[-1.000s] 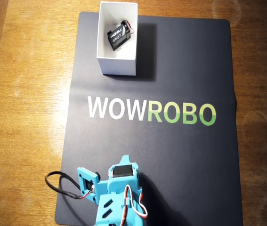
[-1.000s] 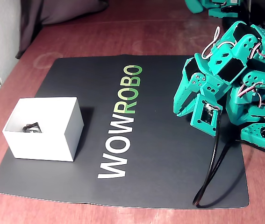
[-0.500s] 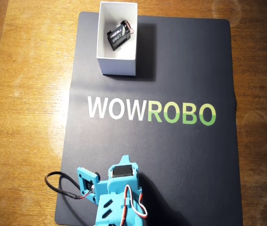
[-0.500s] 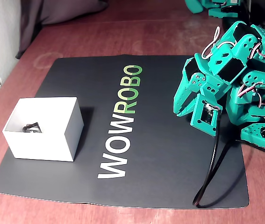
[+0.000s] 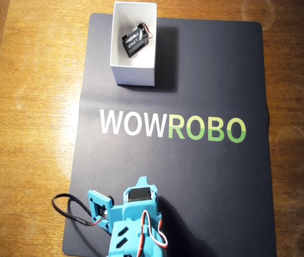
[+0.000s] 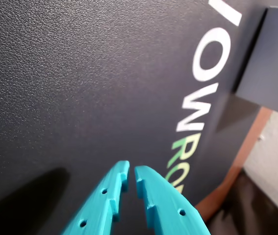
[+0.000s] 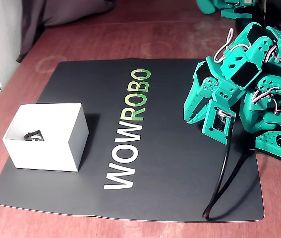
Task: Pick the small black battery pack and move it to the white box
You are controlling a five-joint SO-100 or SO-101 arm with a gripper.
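Observation:
The small black battery pack (image 5: 135, 40) with white lettering lies inside the white box (image 5: 133, 76) at the mat's far end in the overhead view. In the fixed view only its top and wires (image 7: 32, 135) show over the white box's wall (image 7: 43, 151). My gripper (image 6: 130, 170) is shut with nothing between its teal fingers, hovering low over bare mat. In the fixed view the gripper (image 7: 188, 117) hangs from the folded arm at the right, far from the box. The box's shaded wall (image 6: 271, 58) appears at the top right of the wrist view.
A black mat (image 5: 210, 176) with WOWROBO lettering (image 5: 172, 127) covers the wooden table (image 5: 28, 107). A black cable (image 7: 222, 183) loops from the arm across the mat's corner. Grey cloth (image 7: 66, 12) lies at the table's back left in the fixed view.

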